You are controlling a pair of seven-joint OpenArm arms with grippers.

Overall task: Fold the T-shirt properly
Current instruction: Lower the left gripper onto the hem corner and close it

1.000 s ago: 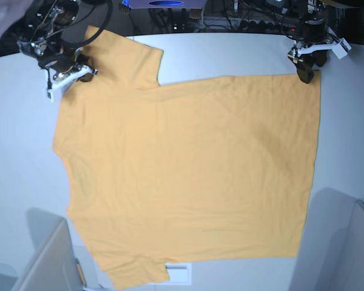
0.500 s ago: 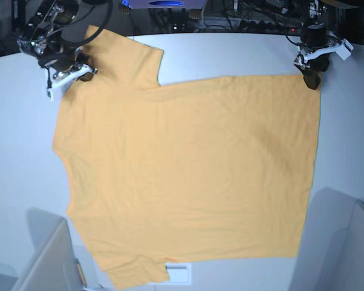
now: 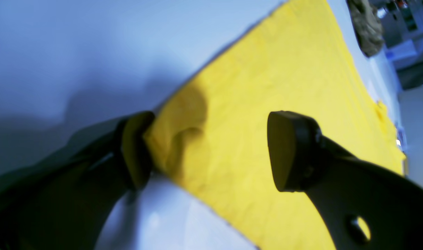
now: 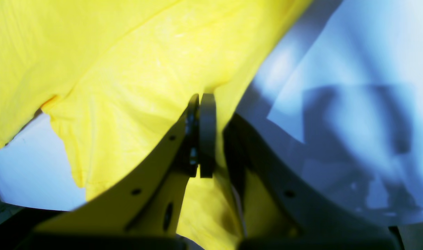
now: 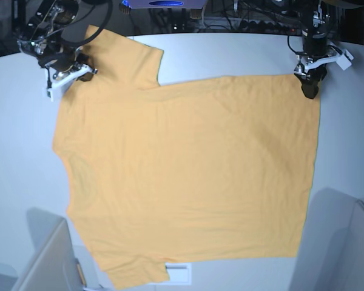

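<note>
So the T-shirt [image 5: 188, 176] is lying spread flat on the white surface [image 5: 230, 54], plain side up, and this looks like the grab-the-corners step before the first fold. The right gripper [image 4: 200, 100] is sitting at the sleeve and shoulder end with its fingers pinched narrow on a bit of the yellow cloth. The left gripper [image 3: 211, 149] is hanging over the hem corner with its fingers wide, one finger touching the fabric edge and the corner lying between them, nothing held. My guess is the left side needs to close on that corner next, then both arms are lifting and carrying that far edge across together.
</note>
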